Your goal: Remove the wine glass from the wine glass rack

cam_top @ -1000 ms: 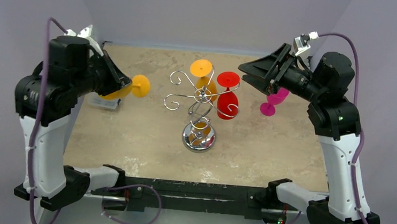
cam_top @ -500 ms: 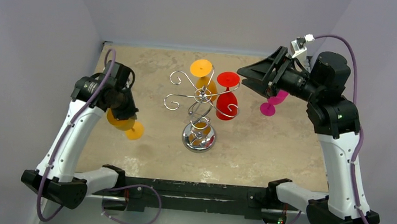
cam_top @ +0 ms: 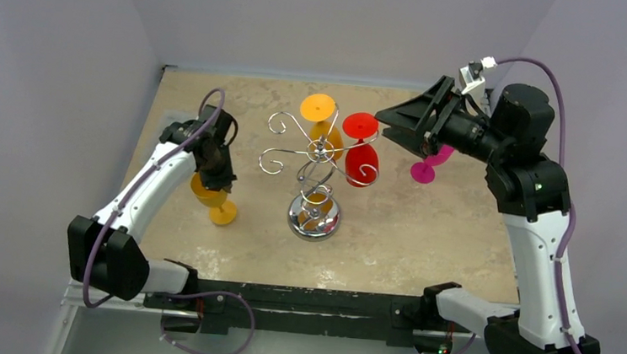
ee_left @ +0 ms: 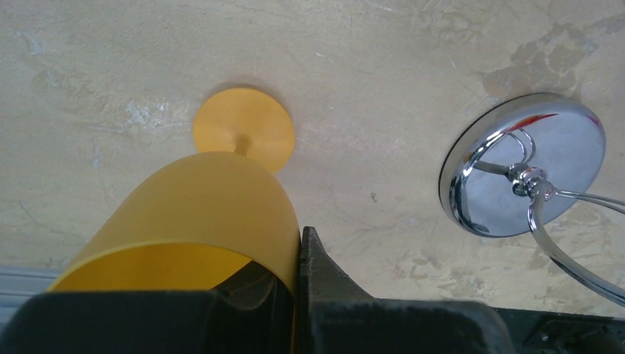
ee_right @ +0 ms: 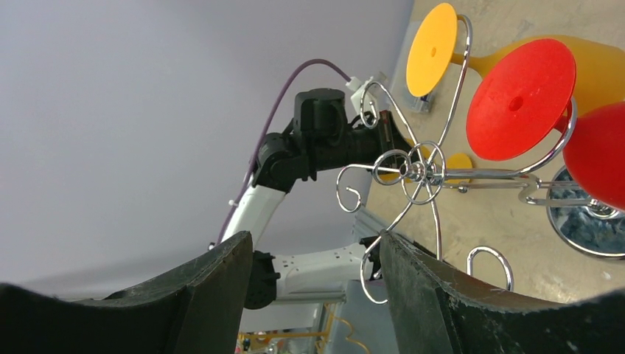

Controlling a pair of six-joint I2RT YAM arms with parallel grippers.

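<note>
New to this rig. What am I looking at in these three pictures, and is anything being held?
Two robot arms are bolted at the near edge of a table. One picture looks down from above; the other two come from a camera on each wrist. On the table stands a chrome wine glass rack with a red glass and an orange glass hanging upside down. The left tool grips a yellow-orange wine glass by its bowl, foot towards the table. The right tool is open and empty, facing the rack. A magenta glass shows near it.
</note>
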